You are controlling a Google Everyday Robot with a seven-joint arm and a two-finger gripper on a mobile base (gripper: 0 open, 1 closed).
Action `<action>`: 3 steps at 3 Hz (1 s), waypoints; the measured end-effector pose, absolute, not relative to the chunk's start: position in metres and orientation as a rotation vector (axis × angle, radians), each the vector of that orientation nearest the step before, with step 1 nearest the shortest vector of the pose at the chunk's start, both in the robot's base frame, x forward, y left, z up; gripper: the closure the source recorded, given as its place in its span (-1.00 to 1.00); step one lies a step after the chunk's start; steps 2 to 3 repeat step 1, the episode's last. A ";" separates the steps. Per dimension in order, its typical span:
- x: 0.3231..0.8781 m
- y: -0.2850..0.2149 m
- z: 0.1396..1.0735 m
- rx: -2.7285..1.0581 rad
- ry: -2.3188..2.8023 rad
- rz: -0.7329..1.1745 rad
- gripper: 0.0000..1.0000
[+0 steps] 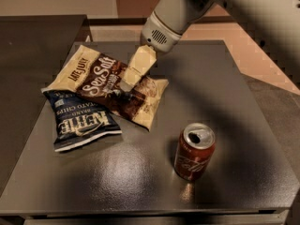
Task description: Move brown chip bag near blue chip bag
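The brown chip bag point(96, 76), dark brown with cream ends and "Sea Salt" script, lies flat on the dark table point(234, 97) at the left middle. Its front left edge overlaps the top of the blue chip bag point(82, 121), a navy Kettle bag lying just in front of it. My gripper point(124, 86) reaches down from the upper right, and its cream fingers point(136, 67) are open above the middle of the brown bag. The part of the bag under the fingertips is hidden.
An opened red soda can point(194, 151) stands upright at the front right of the table. A second dark surface point(33, 55) adjoins on the left. The table's front edge point(140, 210) runs along the bottom.
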State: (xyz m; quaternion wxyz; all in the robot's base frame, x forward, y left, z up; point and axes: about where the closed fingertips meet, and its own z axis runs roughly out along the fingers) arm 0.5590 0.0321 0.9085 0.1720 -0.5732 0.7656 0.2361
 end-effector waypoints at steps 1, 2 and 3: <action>0.559 0.032 0.908 -1.627 2.173 0.670 -1.00; 0.559 0.032 0.908 -1.627 2.173 0.670 -1.00; 0.559 0.032 0.908 -1.627 2.173 0.670 -1.00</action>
